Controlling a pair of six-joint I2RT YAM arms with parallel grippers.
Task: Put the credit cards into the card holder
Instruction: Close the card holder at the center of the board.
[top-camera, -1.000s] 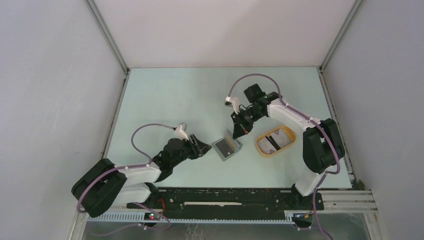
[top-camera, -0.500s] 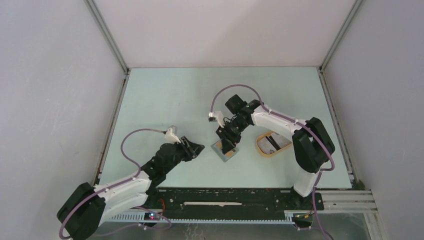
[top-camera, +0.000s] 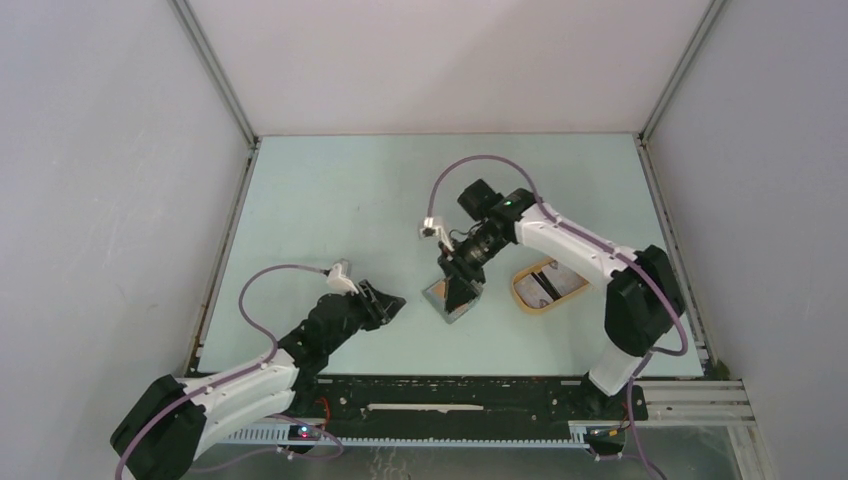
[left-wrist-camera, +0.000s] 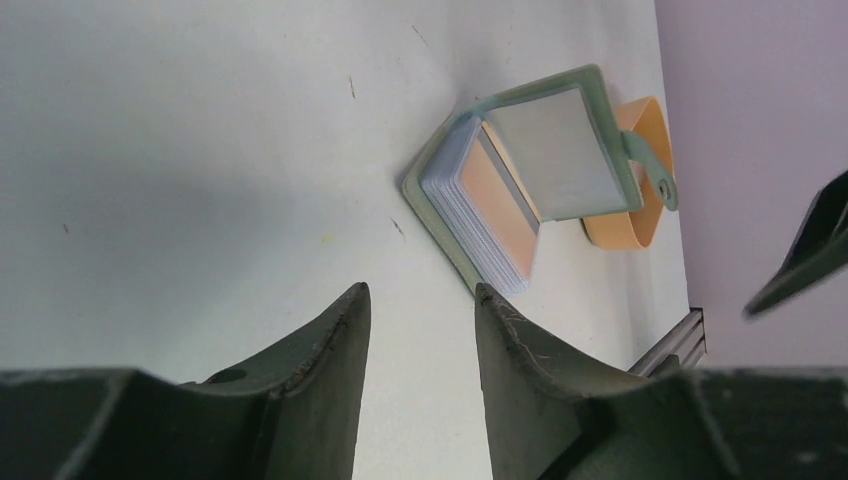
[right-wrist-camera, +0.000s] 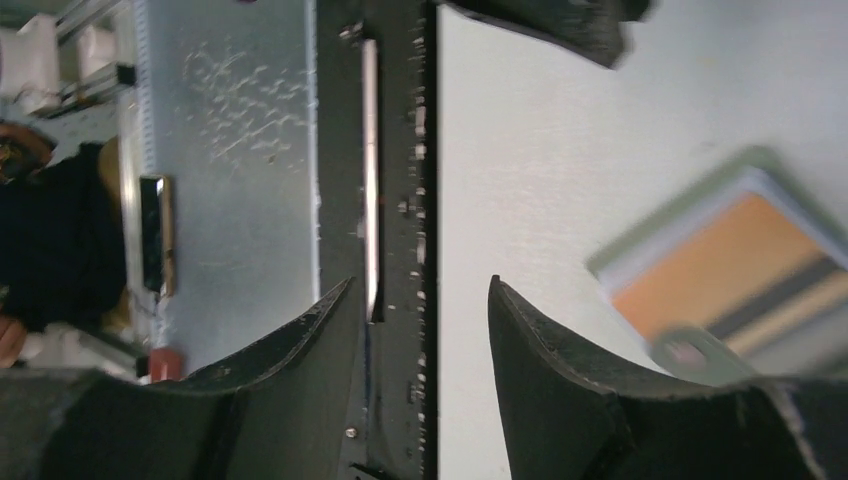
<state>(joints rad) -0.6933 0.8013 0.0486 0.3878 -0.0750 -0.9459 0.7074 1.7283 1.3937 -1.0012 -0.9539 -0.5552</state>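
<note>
The grey-green card holder (top-camera: 447, 300) lies open on the table, mid-front. In the left wrist view the card holder (left-wrist-camera: 440, 205) shows a stack of pale sleeves, an orange-faced card (left-wrist-camera: 500, 205) on top and a grey flap raised. The right wrist view blurs that card (right-wrist-camera: 730, 265), which has a dark stripe. My right gripper (top-camera: 461, 280) hangs well above the holder, open and empty (right-wrist-camera: 420, 285). My left gripper (top-camera: 388, 305) sits left of the holder, open and empty (left-wrist-camera: 420, 295). More credit cards (top-camera: 550, 281) lie in the tray.
A tan-yellow oval tray (top-camera: 524, 300) stands right of the card holder, and the tray (left-wrist-camera: 630, 215) shows behind it in the left wrist view. The black rail (right-wrist-camera: 400, 180) marks the table's near edge. White walls enclose the table at the left, back and right.
My right gripper rose over the card holder and went from shut to open. My left arm drew back a little toward the near-left.
</note>
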